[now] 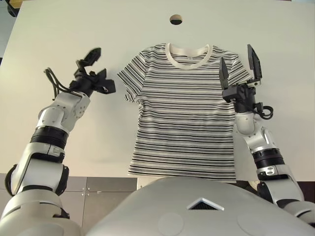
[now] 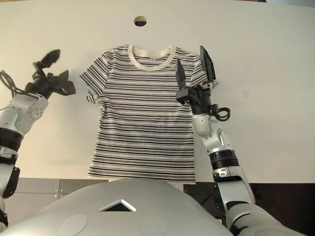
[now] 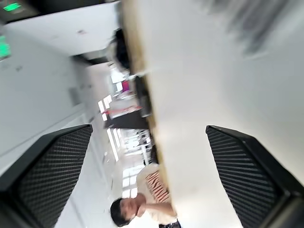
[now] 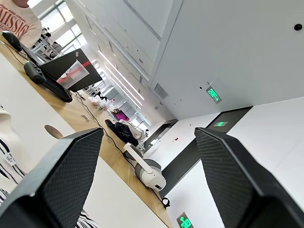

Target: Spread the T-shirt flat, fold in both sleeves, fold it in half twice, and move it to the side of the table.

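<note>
A black-and-white striped T-shirt (image 1: pixel 184 113) with a cream collar lies spread flat on the white table (image 1: pixel 64 29), collar toward the far edge, both sleeves out. My left gripper (image 1: pixel 98 66) hovers open just left of the shirt's left sleeve (image 1: pixel 129 77). My right gripper (image 1: pixel 239 65) is raised over the right sleeve, fingers pointing up and open, holding nothing. In the wrist views each gripper's two ribbed fingers (image 3: pixel 52 171) (image 4: pixel 52 180) stand wide apart with nothing between them.
A round cable hole (image 1: pixel 175 19) sits in the table just beyond the collar. Bare tabletop stretches to the left and right of the shirt. The table's front edge (image 1: pixel 98 176) runs right below the shirt's hem.
</note>
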